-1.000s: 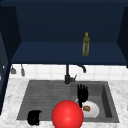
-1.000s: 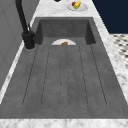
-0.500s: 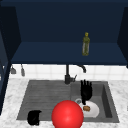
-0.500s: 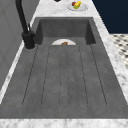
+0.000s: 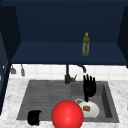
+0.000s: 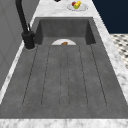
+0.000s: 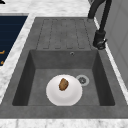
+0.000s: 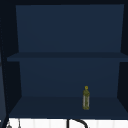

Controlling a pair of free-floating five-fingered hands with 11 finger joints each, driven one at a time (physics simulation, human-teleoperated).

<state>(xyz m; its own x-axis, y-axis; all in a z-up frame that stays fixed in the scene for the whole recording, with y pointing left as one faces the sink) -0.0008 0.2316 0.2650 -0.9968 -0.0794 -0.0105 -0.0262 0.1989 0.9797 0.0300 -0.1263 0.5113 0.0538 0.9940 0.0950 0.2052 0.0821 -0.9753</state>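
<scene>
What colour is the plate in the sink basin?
White; the plate shows best in the right side view, with a brown food piece on it.

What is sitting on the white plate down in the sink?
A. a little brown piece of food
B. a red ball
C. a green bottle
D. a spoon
A: the right side view shows a small brown lump of food lying on the middle of the white plate, which rests on the floor of the sink basin beside the drain.
</scene>
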